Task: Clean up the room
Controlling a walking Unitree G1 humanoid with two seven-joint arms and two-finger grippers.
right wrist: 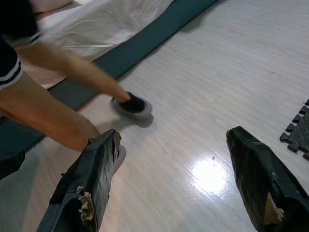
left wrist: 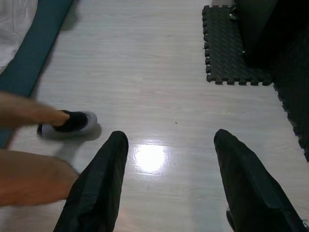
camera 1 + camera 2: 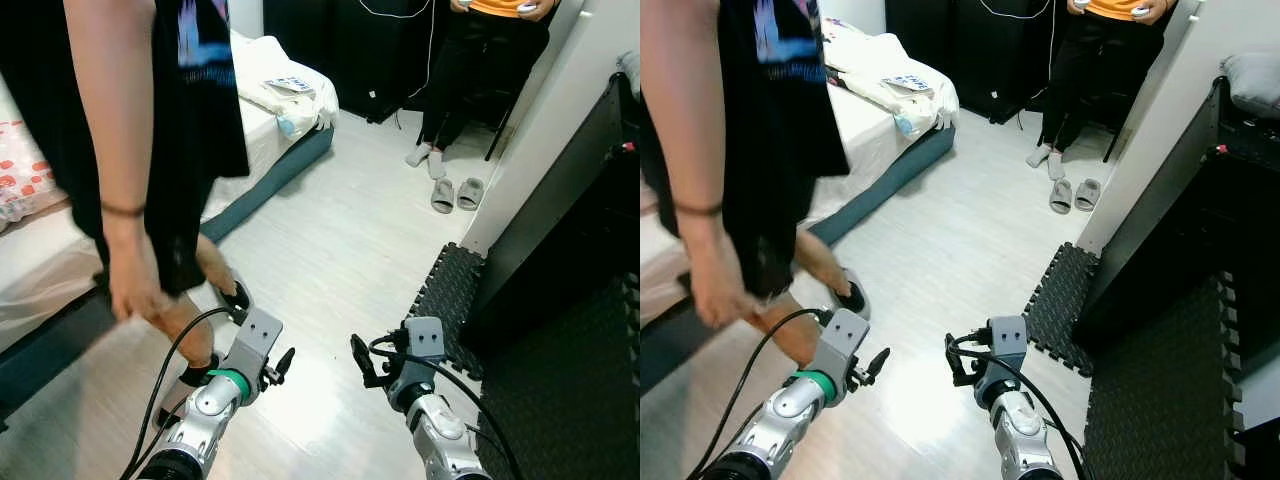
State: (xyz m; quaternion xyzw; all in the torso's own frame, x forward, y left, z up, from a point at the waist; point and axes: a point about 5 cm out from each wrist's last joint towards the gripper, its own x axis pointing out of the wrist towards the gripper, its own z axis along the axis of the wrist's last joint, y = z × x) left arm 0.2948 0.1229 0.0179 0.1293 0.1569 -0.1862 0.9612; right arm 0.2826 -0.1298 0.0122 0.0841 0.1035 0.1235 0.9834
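Two pincers are hovering empty over the floor: head views are showing a person (image 3: 150, 150) walking past, slippers (image 3: 456, 193) lying by the wall. Left pincer (image 2: 166, 159) is gaping wide; right pincer (image 1: 181, 174) likewise. Tidying looks barely begun.

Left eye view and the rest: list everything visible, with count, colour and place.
Low bed with white bedding: one, teal base, robot's left.
Grey slippers: pair, far floor near the seated person.
Black foam floor mat: one, right, beside a black cabinet.
Pale wood-look floor: centre.
Standing person in black: one, close left, foot in a black-and-grey shoe.
Seated person: one, far end.
Left gripper: open, above floor.
Right gripper: open, above floor.
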